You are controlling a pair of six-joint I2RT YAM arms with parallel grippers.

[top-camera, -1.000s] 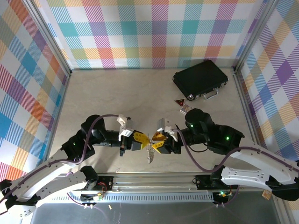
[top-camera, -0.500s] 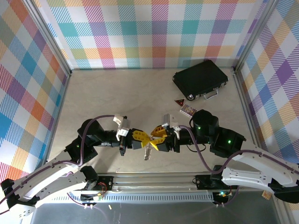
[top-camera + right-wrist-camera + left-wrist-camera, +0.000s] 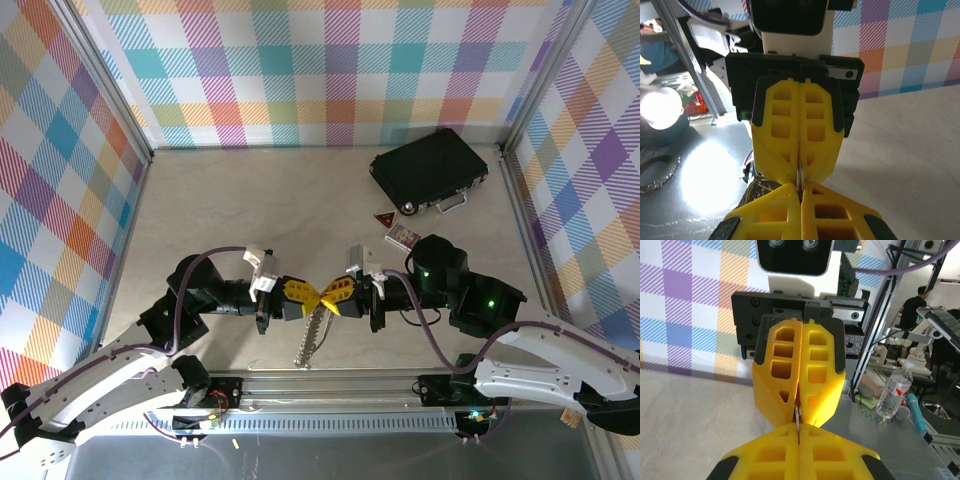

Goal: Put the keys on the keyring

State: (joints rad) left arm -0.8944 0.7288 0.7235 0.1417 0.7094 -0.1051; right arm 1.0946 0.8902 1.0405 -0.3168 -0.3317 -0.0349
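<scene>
While the keys (image 3: 308,340) are trailing as a short bunch just below the spot where the two arms meet, their long axis is running toward the near edge of the tabletop (image 3: 250,210), slanting slightly left. I cannot tell whether they are touching the surface. The keyring (image 3: 800,174) is showing as a thin wire loop between the yellow tips, and the bunch seems to be dangling from it. The left end effector (image 3: 314,298) and the right end effector (image 3: 329,299) are facing tip to tip, each with fingers pressed together, apparently pinching the ring from opposite sides. Both are sitting equally near the keys. The near rail (image 3: 330,385) is lying close beyond the bunch. Open tabletop is stretching away behind, and the black case (image 3: 428,170) and small card (image 3: 401,236) are lying well apart at the far right.
</scene>
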